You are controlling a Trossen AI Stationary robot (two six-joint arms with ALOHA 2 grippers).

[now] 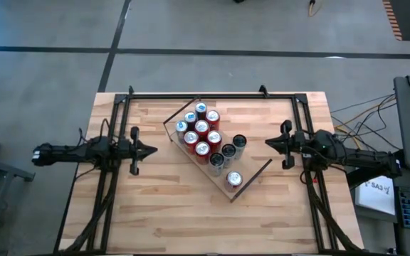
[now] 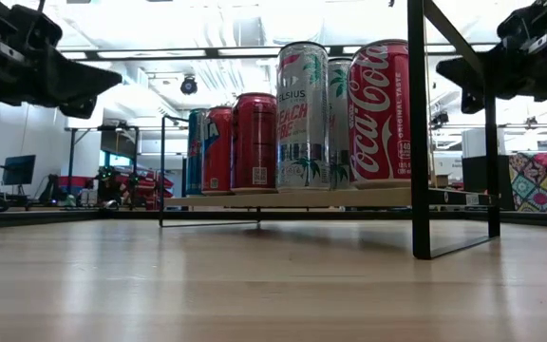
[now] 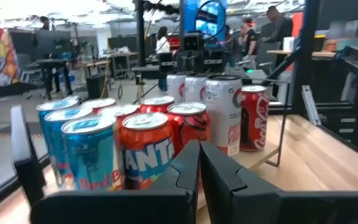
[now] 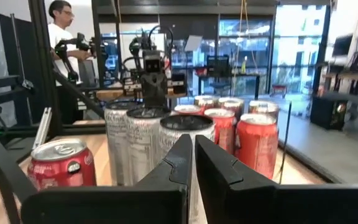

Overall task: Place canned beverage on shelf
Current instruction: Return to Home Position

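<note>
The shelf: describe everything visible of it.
The shelf is a flat rectangular light-wood board with a thin dark rim on some edges. It lies at an angle in the middle of the table. The low view shows it raised slightly on thin dark legs. About a dozen upright cans stand on it, most bunched toward one end, one alone near the opposite corner.

The left arm (image 1: 84, 151) and right arm (image 1: 337, 151), flanking the shelf (image 1: 253, 162), are matte black and jointed, each with 2 angular fingers (image 4: 176, 165).
</note>
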